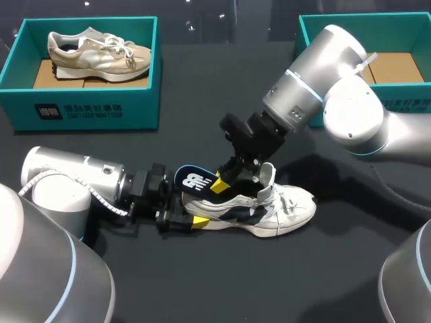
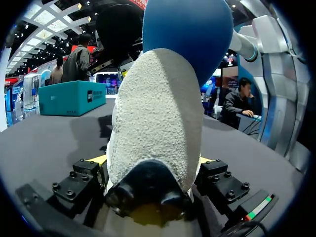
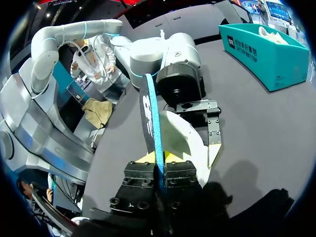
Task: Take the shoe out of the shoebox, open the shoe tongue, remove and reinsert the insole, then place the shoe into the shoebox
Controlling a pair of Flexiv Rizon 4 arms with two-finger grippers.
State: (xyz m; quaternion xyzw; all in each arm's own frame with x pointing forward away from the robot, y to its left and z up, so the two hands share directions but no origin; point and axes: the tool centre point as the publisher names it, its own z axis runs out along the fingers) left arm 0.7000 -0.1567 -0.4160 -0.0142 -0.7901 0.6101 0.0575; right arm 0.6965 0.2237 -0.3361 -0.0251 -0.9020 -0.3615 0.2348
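White shoe [image 1: 276,205], blue insole [image 1: 195,180] partly out.
My left gripper [image 1: 192,217] clamps its heel; my right gripper [image 1: 225,182] pinches the insole edgewise.

Black table [image 1: 202,282], beige shoe [image 1: 97,54]

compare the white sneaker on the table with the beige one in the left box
The white sneaker with dark panels lies on the black table; the beige sneaker with white laces sits in the teal shoebox. The left pincer clamps the white sneaker's heel; nothing touches the beige sneaker. The white sneaker's blue insole sticks up, held by the right pincer; the beige sneaker shows none. Both stand on their soles, toes rightward.
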